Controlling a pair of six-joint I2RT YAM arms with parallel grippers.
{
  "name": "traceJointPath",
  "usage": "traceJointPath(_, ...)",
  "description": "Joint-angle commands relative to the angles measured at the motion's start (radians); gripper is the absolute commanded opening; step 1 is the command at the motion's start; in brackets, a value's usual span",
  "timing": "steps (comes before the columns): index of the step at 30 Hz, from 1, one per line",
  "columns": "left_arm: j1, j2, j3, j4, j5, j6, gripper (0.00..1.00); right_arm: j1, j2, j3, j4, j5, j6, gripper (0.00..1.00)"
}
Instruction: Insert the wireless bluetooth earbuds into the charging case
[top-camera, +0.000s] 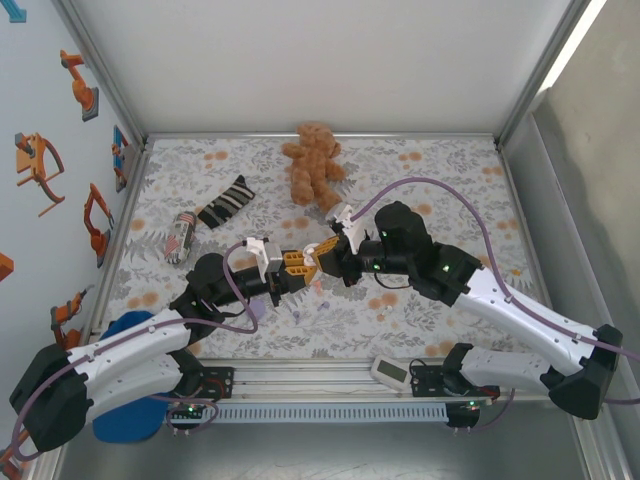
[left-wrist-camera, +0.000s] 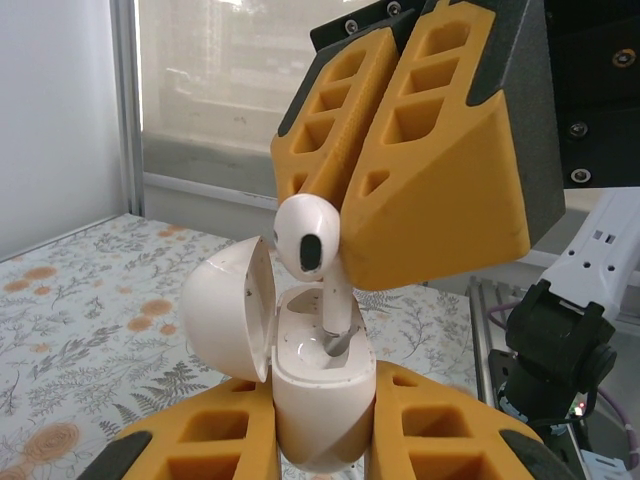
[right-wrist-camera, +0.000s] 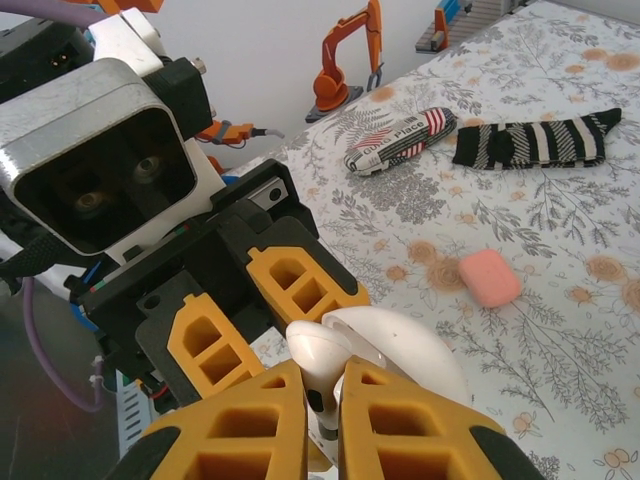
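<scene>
**A:** Nearest the left wrist camera, clamped the white charging case (left-wrist-camera: 320, 395) in the left gripper (left-wrist-camera: 322, 440), upright, lid (left-wrist-camera: 228, 305) swung open, to present the socket (left-wrist-camera: 310, 345) upward.

**B:** Just above, pinched a white earbud (left-wrist-camera: 305, 235) in the right gripper (left-wrist-camera: 340, 215), stem partway down in that socket. Read plainly from there.

**A:** And from the right wrist?

**B:** Hid the socket behind the fingers (right-wrist-camera: 400, 430). Caught instead, farther off on the mat (right-wrist-camera: 560, 330), a pink rounded case (right-wrist-camera: 489, 278) and a striped sock (right-wrist-camera: 535, 140).
</scene>
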Motion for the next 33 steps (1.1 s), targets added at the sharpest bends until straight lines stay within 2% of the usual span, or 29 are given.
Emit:
traceJointPath(1, -0.003, -0.021, 0.029, 0.012, 0.008, 0.018, 0.00, 0.007, 0.001, -0.002, -0.006, -0.029, 0.011, 0.12)
traceJointPath(8, -0.005, -0.021, 0.030, 0.013, 0.008, 0.017, 0.00, 0.008, 0.010, -0.004, -0.016, -0.022, 0.009, 0.12)
traceJointPath(13, -0.004, -0.024, 0.028, 0.009, 0.008, 0.018, 0.00, 0.008, 0.008, -0.005, -0.033, 0.031, 0.005, 0.12)
traceJointPath(21, -0.008, -0.017, 0.029, 0.017, 0.008, 0.016, 0.00, 0.008, 0.009, -0.026, 0.047, 0.025, 0.028, 0.12)
traceJointPath(33, -0.008, -0.024, 0.029, 0.017, -0.003, 0.015, 0.00, 0.008, -0.009, -0.028, -0.014, 0.037, 0.003, 0.12)
